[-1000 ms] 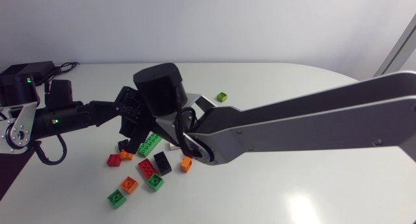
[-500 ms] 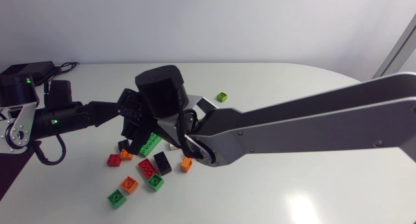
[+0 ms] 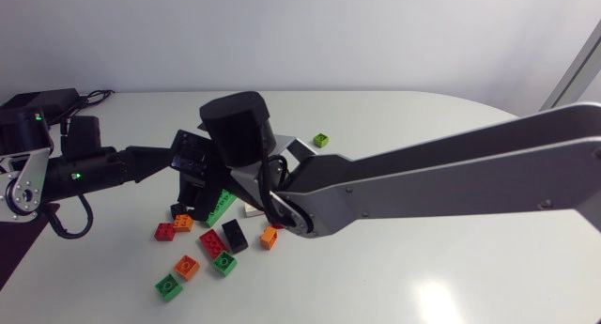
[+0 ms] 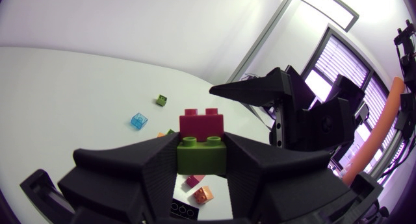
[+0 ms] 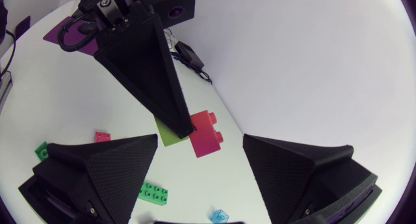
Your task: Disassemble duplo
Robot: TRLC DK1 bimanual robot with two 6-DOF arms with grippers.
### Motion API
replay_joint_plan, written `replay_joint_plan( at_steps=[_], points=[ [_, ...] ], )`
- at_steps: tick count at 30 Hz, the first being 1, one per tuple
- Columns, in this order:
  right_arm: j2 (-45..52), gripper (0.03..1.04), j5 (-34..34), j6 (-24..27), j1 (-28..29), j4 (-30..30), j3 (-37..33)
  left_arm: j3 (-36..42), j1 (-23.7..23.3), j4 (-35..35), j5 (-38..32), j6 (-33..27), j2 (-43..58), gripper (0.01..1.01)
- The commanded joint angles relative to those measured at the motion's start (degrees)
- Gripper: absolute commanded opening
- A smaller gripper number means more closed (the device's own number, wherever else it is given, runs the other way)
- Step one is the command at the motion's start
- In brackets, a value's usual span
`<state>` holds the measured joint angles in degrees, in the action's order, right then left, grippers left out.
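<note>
item: two-brick duplo stack, held off the table.
- green brick: lower half of the stack, pinched from two sides by my left gripper, one finger flat on each flank.
- magenta brick: seated on the green one's studs and standing clear past the left fingertips. nothing grips it.

item: right gripper. fingers spread wide, holding nothing. from its own camera the magenta brick lies ahead of it, in line with the gap and touching neither finger. the green brick shows as a sliver beside one left finger.

key relation: the stack's axis runs across the right gripper's gap, green end toward one finger, magenta studs toward the other. the seam between the bricks lies just past the left fingertips. i judge my right arm is the one to act. it has to come forward until its fingers flank only the magenta brick, and it may need a wrist turn so they land on side faces, not studs.

item: loose bricks on the table below the two grippers, seen from the head camera: long green, red, black, orange. a small green one lies apart.
</note>
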<state>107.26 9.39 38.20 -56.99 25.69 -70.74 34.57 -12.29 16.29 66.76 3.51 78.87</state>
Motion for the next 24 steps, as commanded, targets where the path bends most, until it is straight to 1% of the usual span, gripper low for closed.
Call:
replay_joint_plan(
  at_steps=[1,8,13,15,16,18,20,24],
  points=[
    [0.2,0.96,-0.2,3.4,0.2,0.5,1.4,0.8,-0.5,0.2,0.9,-0.8,0.1,0.226],
    [2.1,0.96,-0.2,9.4,0.4,0.4,1.7,0.6,-0.3,0.2,1.0,-0.9,0.1,0.226],
    [2.5,0.95,-0.1,11.9,0.7,0.4,2.0,0.2,0.3,0.2,1.0,-1.6,-0.3,0.225],
    [2.8,0.91,-0.1,12.7,0.7,0.6,2.2,0.1,0.7,0.2,1.0,-1.8,-0.5,0.223],
    [2.8,0.89,-0.1,13.0,0.6,0.9,2.4,0.0,1.0,0.2,1.0,-1.8,-0.6,0.195],
    [2.8,0.85,-0.1,13.4,0.6,1.2,2.8,0.0,1.0,0.2,1.0,-1.8,-0.5,0.182],
    [2.9,0.83,-0.1,13.4,0.6,1.5,2.8,-0.1,1.1,0.1,1.0,-1.8,-0.5,0.182],
    [2.4,0.72,-0.1,13.7,0.6,3.6,3.8,-0.1,1.7,0.0,1.0,-1.8,-0.3,0.182]
  ],
)
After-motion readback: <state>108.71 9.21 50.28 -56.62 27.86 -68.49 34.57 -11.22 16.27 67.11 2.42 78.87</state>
